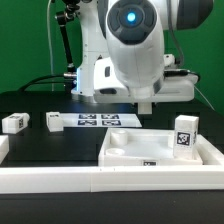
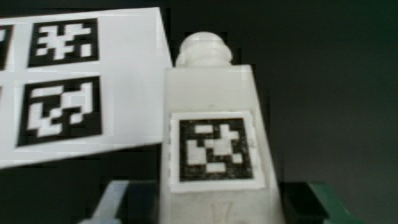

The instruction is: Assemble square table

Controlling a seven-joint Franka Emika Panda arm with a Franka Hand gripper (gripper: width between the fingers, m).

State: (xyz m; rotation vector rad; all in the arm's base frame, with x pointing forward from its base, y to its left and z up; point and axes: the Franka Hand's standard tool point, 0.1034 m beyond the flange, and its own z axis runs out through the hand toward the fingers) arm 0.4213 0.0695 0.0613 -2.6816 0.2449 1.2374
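Note:
A white table leg [image 2: 217,130] with a black-and-white tag fills the wrist view, its rounded tip pointing away from the camera. My gripper [image 2: 217,206] is shut on its near end, a finger [image 2: 121,202] on either side. In the exterior view the gripper shows below the arm. The square tabletop [image 1: 128,152], white with a raised rim, lies at the exterior view's lower right. One tagged leg [image 1: 185,135] stands upright at its right corner. Two more legs [image 1: 14,123] [image 1: 52,121] lie on the black table at the exterior view's left.
The marker board [image 1: 100,120] lies flat behind the tabletop; in the wrist view the marker board [image 2: 71,85] sits beside the held leg. A long white border rail [image 1: 60,182] runs along the front. The arm's body [image 1: 135,50] blocks the middle of the exterior view.

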